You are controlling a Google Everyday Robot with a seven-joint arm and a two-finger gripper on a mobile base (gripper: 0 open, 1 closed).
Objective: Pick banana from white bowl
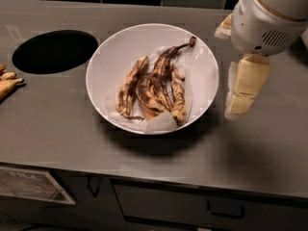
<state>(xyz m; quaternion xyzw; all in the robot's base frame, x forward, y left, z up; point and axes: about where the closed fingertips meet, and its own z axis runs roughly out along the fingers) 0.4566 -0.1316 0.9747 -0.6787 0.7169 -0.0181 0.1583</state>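
The white bowl (102, 53) stands in the middle of the grey counter, lined with crumpled white paper. In it lies the banana (155, 86), badly browned and split, its stem pointing to the upper right. My gripper (227, 70) hangs just right of the bowl's rim, above the counter. Its white housing is at the top right, and its two cream fingers (246, 83) are spread apart with nothing between them. It does not touch the bowl or the banana.
A round dark hole (55, 51) is cut into the counter left of the bowl. A yellowish object (7, 83) lies at the left edge. Dark tiles run along the back. Drawers with handles (226, 211) sit below the counter's front edge.
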